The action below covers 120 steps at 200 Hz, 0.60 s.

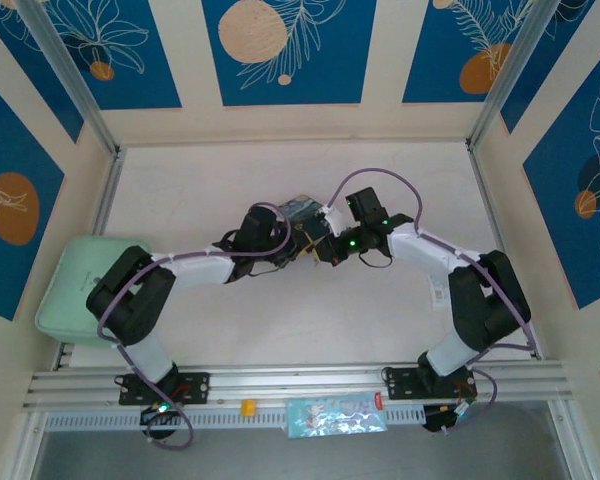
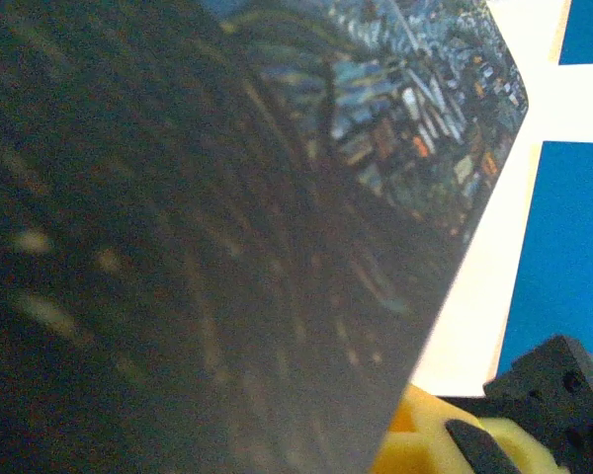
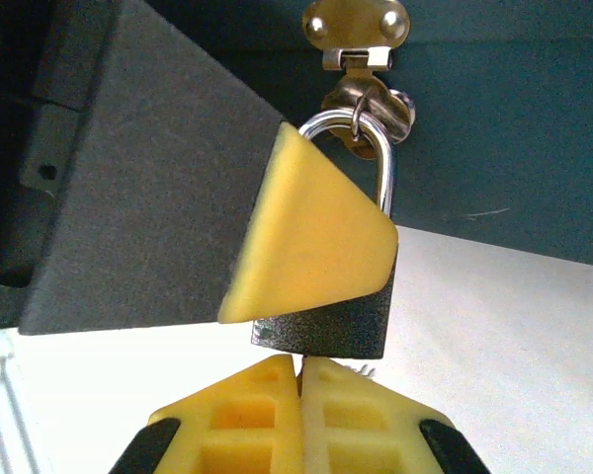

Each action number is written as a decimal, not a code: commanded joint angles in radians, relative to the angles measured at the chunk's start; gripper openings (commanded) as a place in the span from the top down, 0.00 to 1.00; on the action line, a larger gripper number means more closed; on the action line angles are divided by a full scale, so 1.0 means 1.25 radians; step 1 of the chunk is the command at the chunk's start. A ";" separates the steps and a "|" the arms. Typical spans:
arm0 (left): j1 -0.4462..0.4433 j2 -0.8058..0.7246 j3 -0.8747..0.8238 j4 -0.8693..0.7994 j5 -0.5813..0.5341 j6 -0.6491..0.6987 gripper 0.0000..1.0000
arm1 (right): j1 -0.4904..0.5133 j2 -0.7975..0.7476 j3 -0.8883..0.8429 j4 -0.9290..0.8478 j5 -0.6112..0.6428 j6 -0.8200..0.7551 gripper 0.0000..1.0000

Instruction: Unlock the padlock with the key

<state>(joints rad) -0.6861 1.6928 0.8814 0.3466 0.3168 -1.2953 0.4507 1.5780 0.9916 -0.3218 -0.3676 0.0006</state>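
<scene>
The left arm [image 1: 145, 290] and right arm [image 1: 485, 295] share black rounded joint housings, white link shells and looping lilac cables [image 1: 378, 171]. A green light [image 1: 353, 241] glows on the right wrist. The right end effector [image 3: 301, 373] has yellow ribbed plastic fingers [image 3: 242, 420] edged in black.

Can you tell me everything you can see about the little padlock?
The padlock is small, with a dark, grainy, metal-looking body and a shiny silver shackle. It hangs upright from a metal ring on the blue box's clasp. A yellow finger pad covers its upper front and one shackle leg. Right below it, the right gripper is shut on a thin sliver, probably the key, which reaches the padlock's underside.
</scene>
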 commanded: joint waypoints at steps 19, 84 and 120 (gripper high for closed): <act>-0.003 -0.055 0.008 -0.072 0.082 0.092 1.00 | -0.046 0.055 0.014 0.050 -0.184 0.012 1.00; 0.000 -0.059 0.025 -0.093 0.092 0.127 1.00 | -0.071 0.095 0.022 0.072 -0.281 0.052 1.00; 0.001 -0.058 0.028 -0.087 0.106 0.145 1.00 | -0.078 0.113 0.015 0.077 -0.290 0.070 1.00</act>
<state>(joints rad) -0.6811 1.6531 0.8818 0.2329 0.3729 -1.1557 0.3592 1.7016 0.9928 -0.2535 -0.7048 0.0647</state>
